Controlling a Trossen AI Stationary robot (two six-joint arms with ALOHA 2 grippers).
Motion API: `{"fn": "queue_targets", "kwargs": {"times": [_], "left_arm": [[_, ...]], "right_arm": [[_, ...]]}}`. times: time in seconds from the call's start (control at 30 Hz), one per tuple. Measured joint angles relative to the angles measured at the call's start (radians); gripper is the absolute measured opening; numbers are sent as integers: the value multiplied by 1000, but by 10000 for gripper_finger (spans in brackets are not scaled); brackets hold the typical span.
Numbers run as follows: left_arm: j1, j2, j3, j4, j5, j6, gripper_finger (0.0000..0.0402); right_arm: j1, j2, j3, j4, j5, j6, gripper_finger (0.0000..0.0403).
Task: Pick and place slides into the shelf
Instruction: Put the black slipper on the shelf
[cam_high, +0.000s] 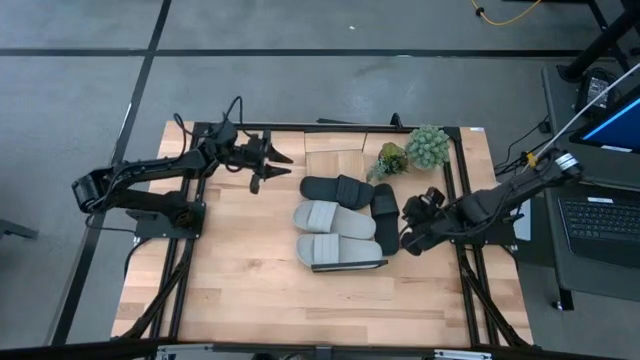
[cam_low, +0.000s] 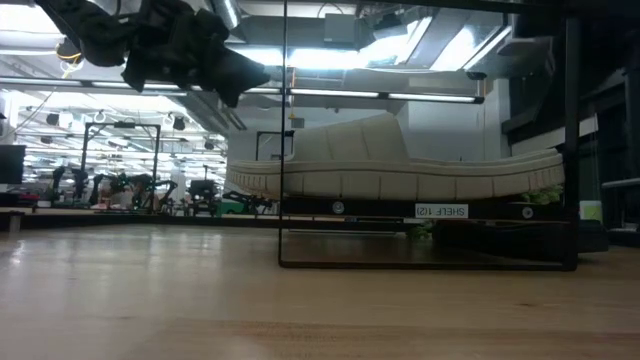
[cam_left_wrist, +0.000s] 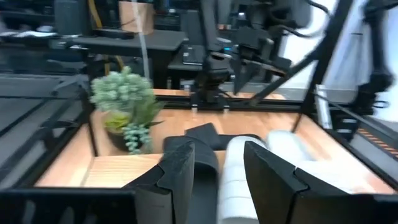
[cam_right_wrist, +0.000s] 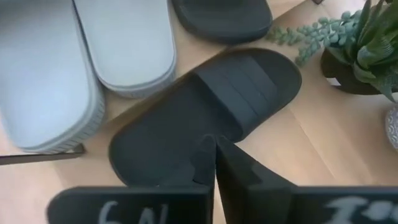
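Two light grey slides (cam_high: 333, 217) (cam_high: 338, 250) lie side by side at the table's middle. In the low view one grey slide (cam_low: 390, 165) rests sole down on the shelf (cam_low: 440, 210), whose black wire frame (cam_high: 352, 266) shows at its near side. One black slide (cam_high: 337, 187) lies farther back. Another black slide (cam_right_wrist: 205, 118) lies to the right. My right gripper (cam_right_wrist: 216, 158) (cam_high: 408, 240) is shut, slanting down over that slide's near end. My left gripper (cam_high: 280, 168) (cam_left_wrist: 227, 177) hangs open and level at the far left, nothing between its fingers. My right gripper's shut fingertips (cam_right_wrist: 224, 163) stand over the footbed of the black slide near its heel end (cam_right_wrist: 161, 155), slanting down from the table's right. Whether they touch the footbed, I cannot tell. The slide lies flat on the table.
Two potted plants (cam_high: 428, 147) (cam_high: 388, 160) stand at the far right, close behind the black slides. A black frame rail (cam_high: 455, 190) runs along the table's right side. Bare wood (cam_high: 230, 260) stretches left of and in front of the slides. A laptop (cam_high: 600, 215) sits off the table's right edge.
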Motion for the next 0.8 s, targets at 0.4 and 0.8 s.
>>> {"fn": "queue_targets", "kwargs": {"times": [0.4,0.8], "left_arm": [[-7,0,0,-1,-133,52,131],[-7,0,0,-32,-133,53,132]], "right_arm": [[-2,229,0,-6,76,-29,99],[-58,327,0,-21,77,-86,156]]}}
